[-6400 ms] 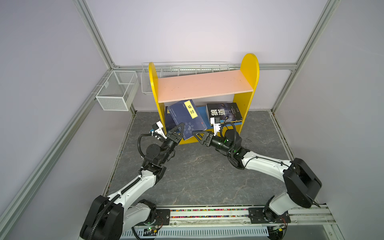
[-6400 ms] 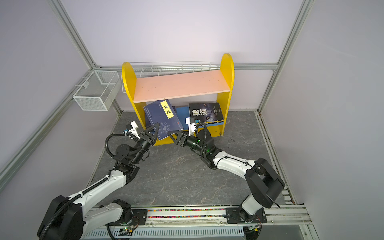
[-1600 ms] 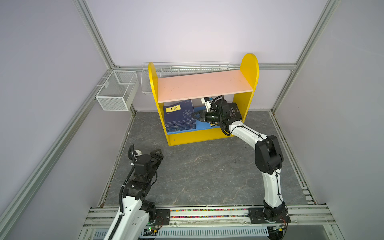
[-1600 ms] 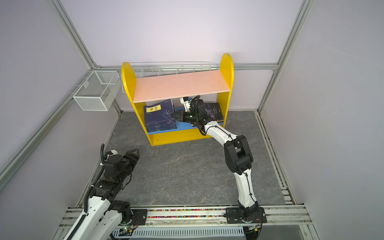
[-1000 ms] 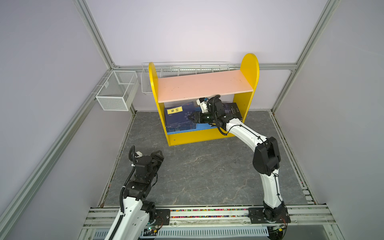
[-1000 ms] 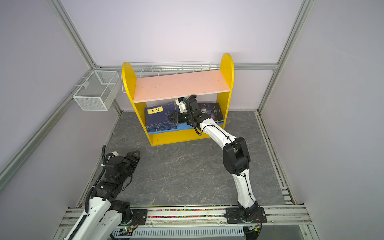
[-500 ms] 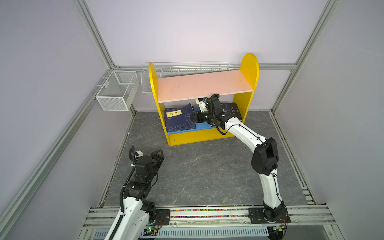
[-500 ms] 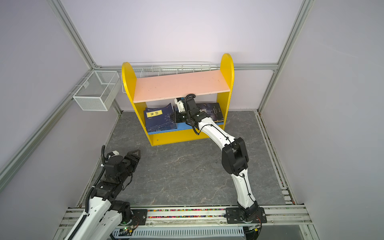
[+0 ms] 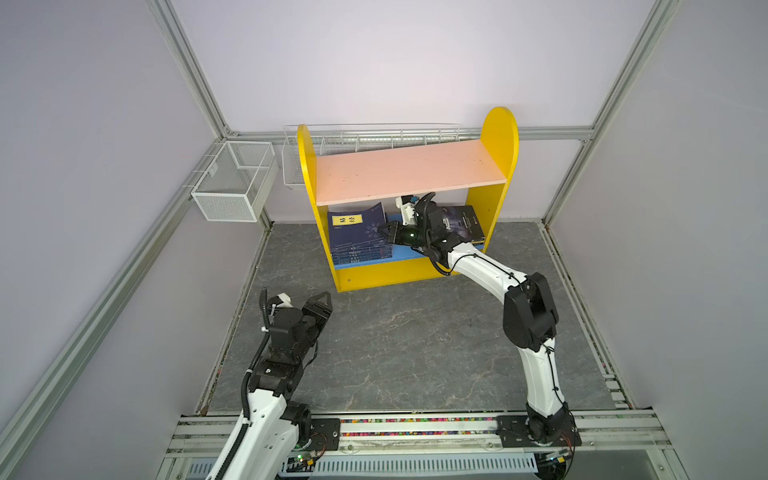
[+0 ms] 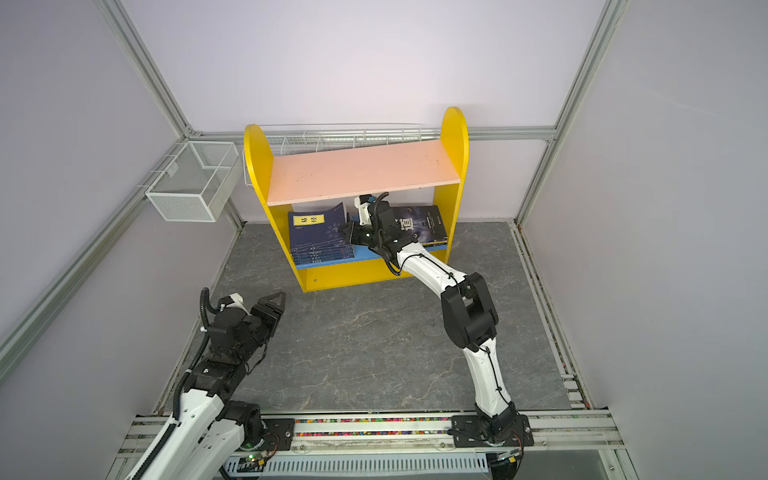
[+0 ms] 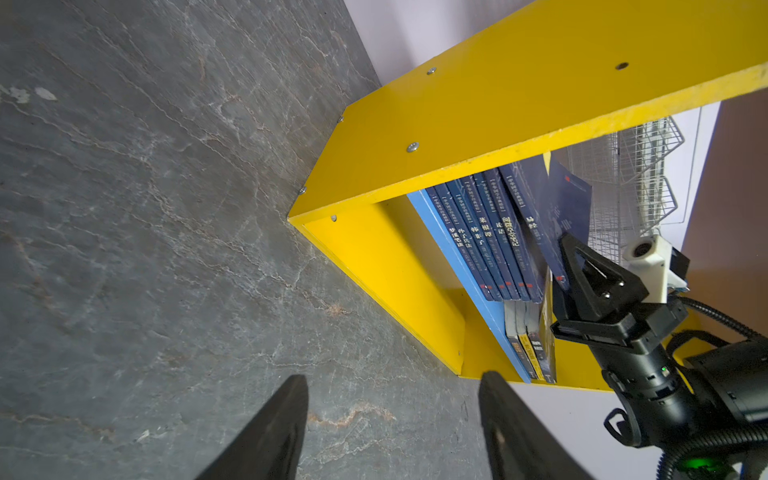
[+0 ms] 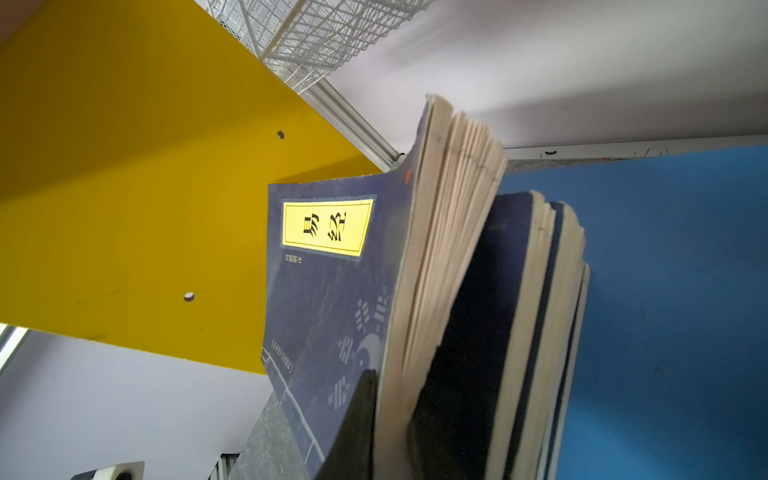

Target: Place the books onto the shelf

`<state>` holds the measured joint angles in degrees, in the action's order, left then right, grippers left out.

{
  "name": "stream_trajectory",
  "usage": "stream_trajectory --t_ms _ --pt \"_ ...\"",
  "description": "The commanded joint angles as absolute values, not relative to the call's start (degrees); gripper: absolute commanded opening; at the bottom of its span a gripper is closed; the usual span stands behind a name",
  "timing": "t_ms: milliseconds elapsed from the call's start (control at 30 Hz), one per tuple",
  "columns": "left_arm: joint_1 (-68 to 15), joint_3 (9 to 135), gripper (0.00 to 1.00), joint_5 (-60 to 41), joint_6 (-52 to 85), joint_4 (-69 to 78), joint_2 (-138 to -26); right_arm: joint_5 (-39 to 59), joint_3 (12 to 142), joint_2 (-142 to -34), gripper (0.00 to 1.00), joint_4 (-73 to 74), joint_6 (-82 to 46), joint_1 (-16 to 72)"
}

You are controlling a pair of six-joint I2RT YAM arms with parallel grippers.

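The right tool [image 9: 386, 232] reaches into the lower tier of the shelf [image 9: 500, 137], under the pink upper board [image 9: 407, 172]. Its two fingers [image 12: 359, 419] are closed on a page edge of the top navy book [image 12: 332, 299]. One finger lies on the cover, the other is under a part of the pages, and the pages fan out beyond the grip. This book carries a yellow label [image 12: 326, 226] and is the highest of a pile of navy books [image 9: 359, 251]. The pile lies flat on the blue lower board [image 12: 673, 291], at the left end of the tier in both top views. The gripped side of the book is lifted off the pile. At the right end of the same tier lie the black books [image 10: 422, 226], partly hidden behind the arm. The left tool [image 10: 272, 303] is well apart from the shelf, above the grey tabletop [image 9: 415, 353]. In the left wrist view its fingers [image 11: 270, 428] stand apart with nothing between them. A white wire basket [image 9: 232, 183] hangs on the frame at the left wall.
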<state>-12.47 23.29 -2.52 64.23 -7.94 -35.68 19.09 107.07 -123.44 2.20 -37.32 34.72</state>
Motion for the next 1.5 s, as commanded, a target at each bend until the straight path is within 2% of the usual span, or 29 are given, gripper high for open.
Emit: stream_trajectory --t_ms 0,133,500,733,1033,1267,1467 --pt "-12.30 23.03 0.66 -4.52 63.22 -2.98 -35.75 16.95 106.35 -122.43 0.15 4.56 -36.83 34.71" --pt "-12.32 24.67 0.66 -6.21 62.58 1.42 -37.77 16.06 106.34 -122.63 0.16 2.72 -35.26 35.40" --pt "-13.03 28.92 0.65 -8.37 60.16 5.63 -45.82 10.49 108.60 -122.84 0.39 -3.87 -30.66 36.23" --pt "-13.99 27.57 0.65 -7.61 60.64 4.99 -44.90 6.67 112.46 -123.31 0.44 -9.19 -25.43 37.32" --pt "-14.49 25.63 0.65 -6.74 61.63 4.30 -43.51 -0.43 118.26 -124.80 0.49 -16.66 -18.48 39.30" --pt "-14.45 25.14 0.65 -6.60 61.61 4.36 -43.51 -2.27 120.02 -126.40 0.50 -17.31 -17.78 40.42" --pt "-14.58 24.96 0.65 -6.54 61.31 3.65 -41.93 -3.37 120.63 -127.50 0.44 -16.93 -19.02 40.64"
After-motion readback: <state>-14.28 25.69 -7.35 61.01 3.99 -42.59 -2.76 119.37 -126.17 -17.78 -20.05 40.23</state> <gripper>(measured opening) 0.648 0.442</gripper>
